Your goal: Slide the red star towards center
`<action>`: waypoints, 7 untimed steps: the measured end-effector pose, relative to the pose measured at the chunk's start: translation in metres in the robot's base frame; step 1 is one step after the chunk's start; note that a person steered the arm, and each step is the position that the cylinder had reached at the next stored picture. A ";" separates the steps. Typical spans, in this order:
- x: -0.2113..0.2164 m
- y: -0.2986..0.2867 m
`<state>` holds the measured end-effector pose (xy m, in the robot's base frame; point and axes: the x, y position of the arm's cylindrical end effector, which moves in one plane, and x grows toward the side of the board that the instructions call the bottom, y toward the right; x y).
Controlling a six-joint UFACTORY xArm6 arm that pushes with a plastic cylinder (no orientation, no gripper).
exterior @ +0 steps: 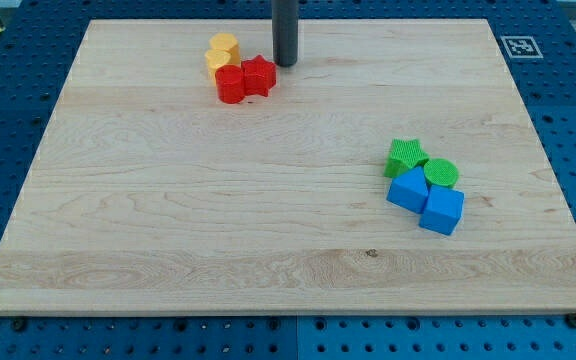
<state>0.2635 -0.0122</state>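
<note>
The red star [259, 76] lies near the view's top, left of the middle, on the wooden board [268, 200]. It touches a red cylinder-like block [230, 85] on its left. My tip [286, 63] stands just right of and slightly above the red star, very close to it; I cannot tell whether it touches. Two yellow blocks [222, 51] sit above and left of the red ones, packed against them.
At the view's right, a cluster: a green star [405, 157], a green cylinder [442, 174], and two blue blocks [408, 190] [442, 211]. A fiducial marker [519, 45] sits beyond the board's top right corner. Blue perforated table surrounds the board.
</note>
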 end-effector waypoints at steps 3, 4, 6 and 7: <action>0.024 -0.047; 0.048 -0.039; 0.073 0.025; 0.080 0.027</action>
